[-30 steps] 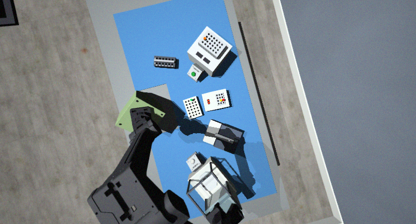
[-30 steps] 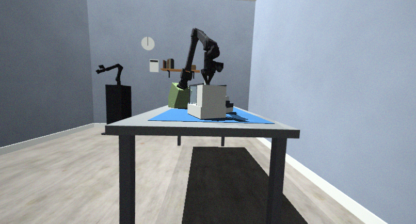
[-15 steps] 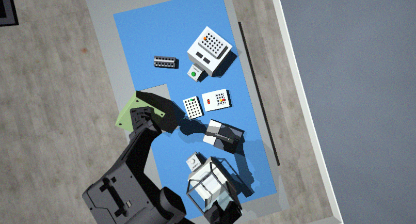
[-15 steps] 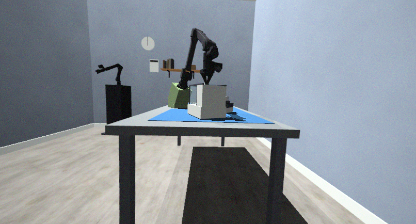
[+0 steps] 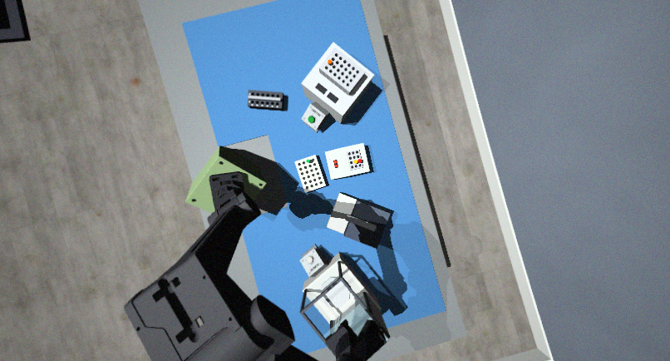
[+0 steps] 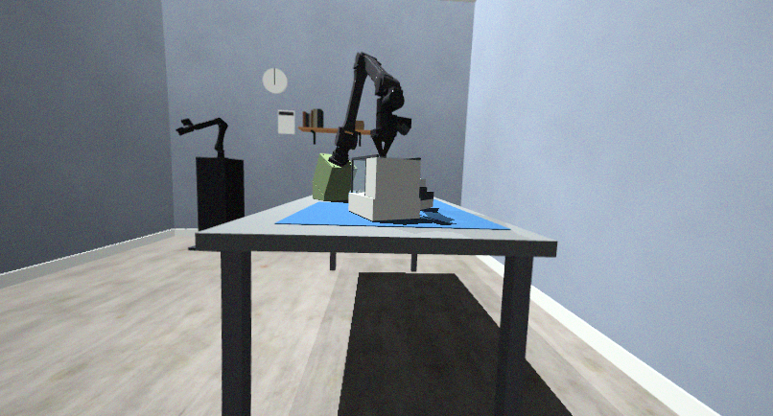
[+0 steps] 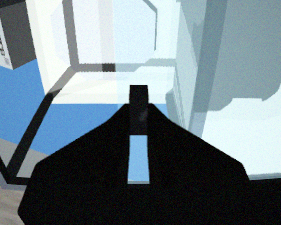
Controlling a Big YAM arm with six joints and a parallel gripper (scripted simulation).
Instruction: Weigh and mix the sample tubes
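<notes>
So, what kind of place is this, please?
Most likely a small laboratory bench in a plain room: a grey table with a blue mat carries a tube rack, a glass-box balance and a mixer, served by one robot arm.

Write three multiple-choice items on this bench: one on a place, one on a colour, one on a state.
1. Where is the yellow-capped tube?
A. in the rack
B. in the dry block
C. on the balance's pan

2. What colour is the round key on the mixer's front?
A. red
B. white
C. green

3. How is the gripper?
A. wide open over the rack
B. shut on the door at the balance's top
C. shut on the green-capped tube

Key: 1 B, the top view shows a yellow cap among the dry block's bores. 2 C, the key shows green from above. 3 B, the wrist view shows nearly closed fingers with a dark piece between them over the glass box.
</notes>
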